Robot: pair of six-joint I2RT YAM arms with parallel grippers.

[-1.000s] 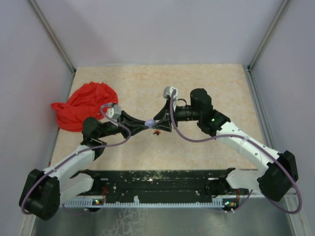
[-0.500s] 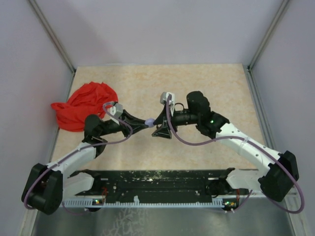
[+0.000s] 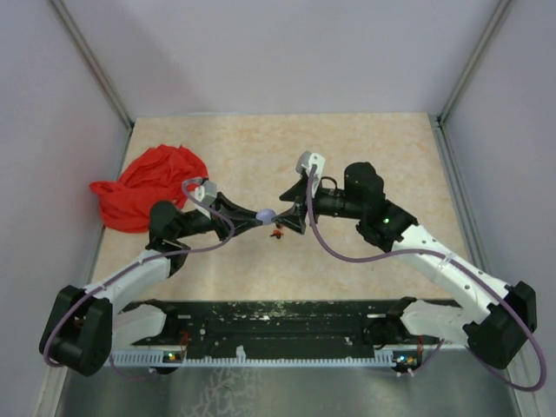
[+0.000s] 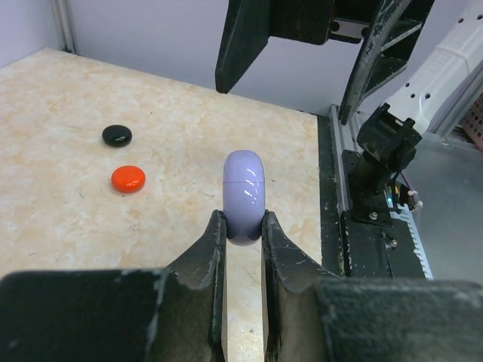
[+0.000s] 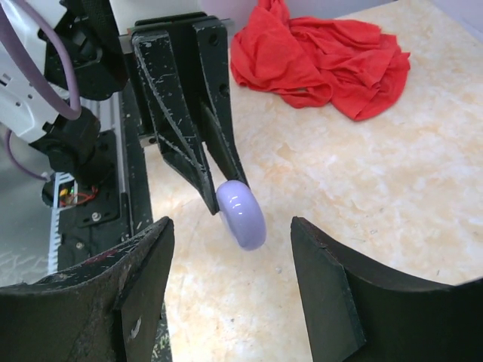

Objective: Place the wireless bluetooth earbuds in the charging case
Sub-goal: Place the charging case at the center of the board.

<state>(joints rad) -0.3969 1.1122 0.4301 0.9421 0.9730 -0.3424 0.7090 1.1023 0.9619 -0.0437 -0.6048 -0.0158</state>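
The left tool (image 4: 243, 226) pinches the smooth case (image 4: 244, 188) by its edge; the open right tool (image 5: 230, 234) could pop it free.

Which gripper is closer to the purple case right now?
Left. The left gripper is clamped on the purple case, holding it above the table. The right gripper faces it from the opposite side, open, with its fingers spread and not touching it.
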